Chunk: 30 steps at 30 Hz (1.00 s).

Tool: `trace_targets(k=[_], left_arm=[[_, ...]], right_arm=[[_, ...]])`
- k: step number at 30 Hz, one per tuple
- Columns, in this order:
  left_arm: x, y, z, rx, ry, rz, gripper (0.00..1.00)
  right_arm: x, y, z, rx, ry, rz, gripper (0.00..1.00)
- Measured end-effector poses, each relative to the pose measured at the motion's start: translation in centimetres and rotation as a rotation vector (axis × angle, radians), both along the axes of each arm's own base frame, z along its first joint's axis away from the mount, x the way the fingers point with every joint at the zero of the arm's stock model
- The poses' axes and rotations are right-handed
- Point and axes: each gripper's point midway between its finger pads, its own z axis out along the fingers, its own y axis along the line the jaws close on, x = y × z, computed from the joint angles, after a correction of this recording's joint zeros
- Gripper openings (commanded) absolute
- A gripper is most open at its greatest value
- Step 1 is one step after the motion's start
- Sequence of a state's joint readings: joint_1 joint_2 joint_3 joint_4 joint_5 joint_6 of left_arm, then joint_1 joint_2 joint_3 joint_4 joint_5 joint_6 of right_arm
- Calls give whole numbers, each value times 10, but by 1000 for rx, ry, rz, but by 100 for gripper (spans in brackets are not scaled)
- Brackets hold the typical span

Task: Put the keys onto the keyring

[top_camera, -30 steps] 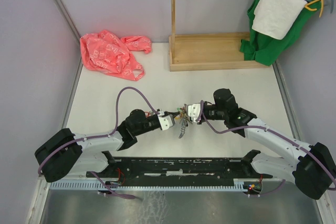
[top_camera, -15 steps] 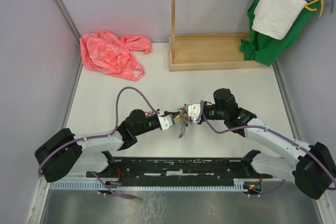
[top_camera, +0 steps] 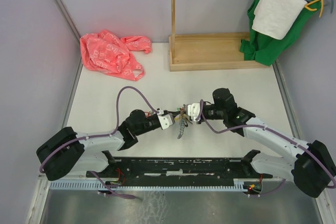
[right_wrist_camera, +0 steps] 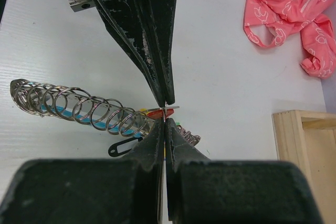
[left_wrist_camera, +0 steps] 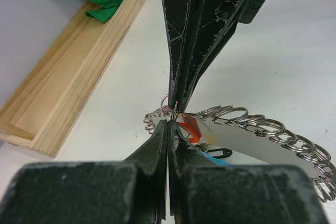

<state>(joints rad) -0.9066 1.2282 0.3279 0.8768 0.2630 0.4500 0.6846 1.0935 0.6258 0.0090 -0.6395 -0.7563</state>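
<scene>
Top external: left gripper [top_camera: 175,117] and right gripper [top_camera: 186,113] meet tip to tip, both closed. The keyring [top_camera: 181,125] is an unreadable grey tangle at the jaws, and the pose is nearly unchanged from a second ago. Left wrist: the shut jaws pinch thin metal at the keyring's end, linked loops trail right, and a red key tag [left_wrist_camera: 190,129] lies beneath. Right wrist: same pinch, with the coil stretching left.

Shiny metal keyring [right_wrist_camera: 79,109], raw wooden frame [top_camera: 210,66], crinkled pink cloth [top_camera: 107,53].

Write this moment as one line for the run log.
left fingers: shut on small ring | right fingers: shut on same ring, tip to tip | keyring: coiled alongside | red tag: under tips
</scene>
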Motion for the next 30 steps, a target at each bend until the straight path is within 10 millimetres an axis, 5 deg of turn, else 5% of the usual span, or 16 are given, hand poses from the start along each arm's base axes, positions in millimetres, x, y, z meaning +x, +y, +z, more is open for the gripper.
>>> trace_targets(k=[13, 30], left_arm=[[-3, 1, -1, 13, 20, -4, 3], [4, 5, 7, -46, 189, -89, 3]], right_arm=[[-4, 0, 1, 1, -6, 22, 1], [-6, -2, 26, 163, -21, 17, 1]])
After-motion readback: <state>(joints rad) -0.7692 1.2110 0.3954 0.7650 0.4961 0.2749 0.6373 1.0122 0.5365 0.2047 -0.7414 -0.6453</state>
